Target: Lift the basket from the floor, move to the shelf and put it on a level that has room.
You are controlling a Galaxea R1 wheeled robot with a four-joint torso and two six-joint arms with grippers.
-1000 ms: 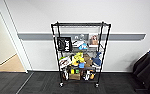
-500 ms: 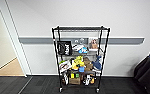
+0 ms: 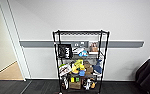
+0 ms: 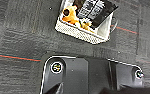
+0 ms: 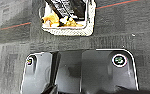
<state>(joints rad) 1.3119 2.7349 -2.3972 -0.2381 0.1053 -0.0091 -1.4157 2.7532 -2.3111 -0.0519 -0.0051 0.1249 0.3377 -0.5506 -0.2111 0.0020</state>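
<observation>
Biggest worry is the shelf (image 3: 80, 62): it's tall, on wheels, and the lower tiers are crammed with bags, boxes and toys, so a bump could roll it or knock stuff off. Only the top level (image 3: 81, 32) looks bare, a high reach. The basket (image 4: 86, 21) sits on the carpet floor (image 4: 21, 37), loaded with orange bits and a dark striped thing sticking out, so tilting could spill it. Can't tell either gripper's state.
</observation>
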